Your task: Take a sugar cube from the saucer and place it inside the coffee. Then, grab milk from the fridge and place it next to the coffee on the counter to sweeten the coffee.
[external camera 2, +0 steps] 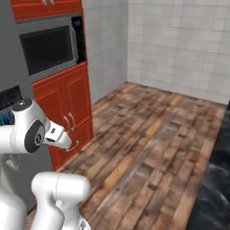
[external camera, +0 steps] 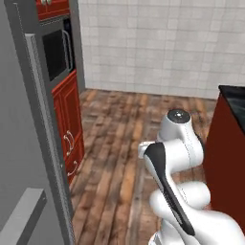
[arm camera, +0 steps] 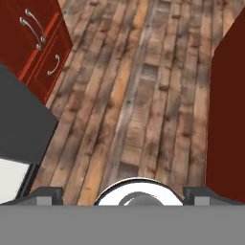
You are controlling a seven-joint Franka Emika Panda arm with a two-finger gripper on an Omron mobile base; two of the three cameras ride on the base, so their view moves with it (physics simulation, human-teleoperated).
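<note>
My gripper is open, its two dark fingertips far apart with nothing between them, and it looks down on bare wooden floor. The tall grey fridge fills the left side, with its bar handle low in the corner; its grey side stands behind my arm. The black counter shows at the right edge above a red cabinet side, and again as the counter at lower right. The sugar cube, the saucer, the coffee and the milk are out of view.
A built-in microwave sits above red cabinets beside the fridge. Wooden floor runs to a white tiled wall. A red cabinet side stands at the right of the hand view, and a dark grey panel at its left.
</note>
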